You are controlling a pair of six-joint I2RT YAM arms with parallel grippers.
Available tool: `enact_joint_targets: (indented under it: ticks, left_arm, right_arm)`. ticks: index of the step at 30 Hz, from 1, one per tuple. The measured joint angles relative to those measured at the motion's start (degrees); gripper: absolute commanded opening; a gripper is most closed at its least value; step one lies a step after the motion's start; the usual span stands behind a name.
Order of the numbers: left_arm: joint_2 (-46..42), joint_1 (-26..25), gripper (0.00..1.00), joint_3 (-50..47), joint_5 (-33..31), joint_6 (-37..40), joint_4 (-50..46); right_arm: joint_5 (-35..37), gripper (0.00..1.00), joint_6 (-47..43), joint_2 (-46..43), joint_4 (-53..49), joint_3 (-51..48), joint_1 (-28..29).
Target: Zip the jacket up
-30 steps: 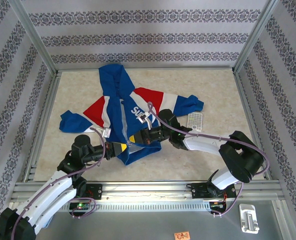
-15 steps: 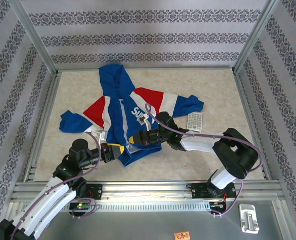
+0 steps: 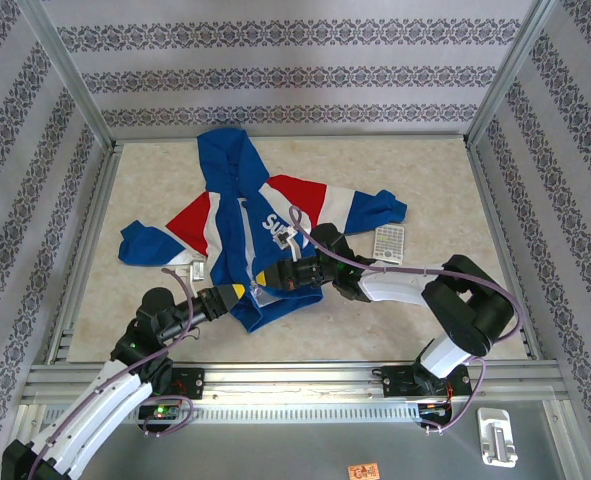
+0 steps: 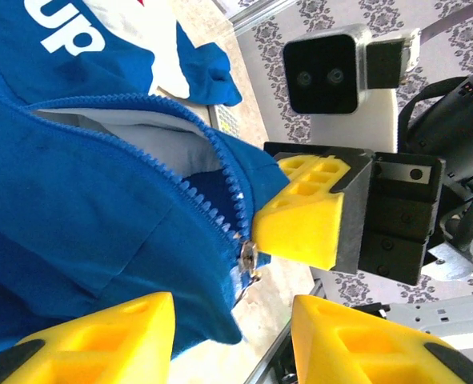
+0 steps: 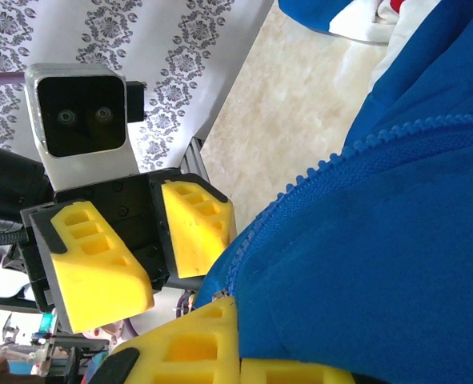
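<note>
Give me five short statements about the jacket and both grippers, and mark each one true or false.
1. The jacket lies with its hood toward the far wall. True.
2. The zipper is closed up to the collar. False: near the hem the front gapes open and lining shows.
3. The left gripper has its fingers apart. True.
4. Both grippers are at the hood. False: the left gripper and the right gripper are at the jacket's hem, on the near side.
5. The white keypad-like object lies on the jacket's chest. False: it lies on the table beside a sleeve.
</note>
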Motion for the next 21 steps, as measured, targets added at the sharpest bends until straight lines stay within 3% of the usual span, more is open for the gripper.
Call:
enact_joint_targets:
  ticks: [13, 16, 19, 21]
  left_arm:
    - [4.7, 0.0, 0.26, -1.3, 1.0, -2.9, 8.4]
    - [4.7, 0.0, 0.27, -1.4, 1.0, -2.9, 8.6]
    - [4.7, 0.0, 0.39, -1.4, 1.0, -3.1, 8.6]
    - [4.7, 0.0, 0.39, -1.4, 0.9, -3.4, 8.5]
  right_arm:
    - [0.0, 0.0, 0.9, 1.9, 0.4, 0.2, 0.5]
    - [0.0, 0.0, 0.9, 2.3, 0.5, 0.7, 0.5]
    - [0.0, 0.0, 1.0, 2.7, 1.0, 0.9, 0.5]
    - [0.0, 0.0, 1.0, 2.9, 1.2, 0.9, 0.5]
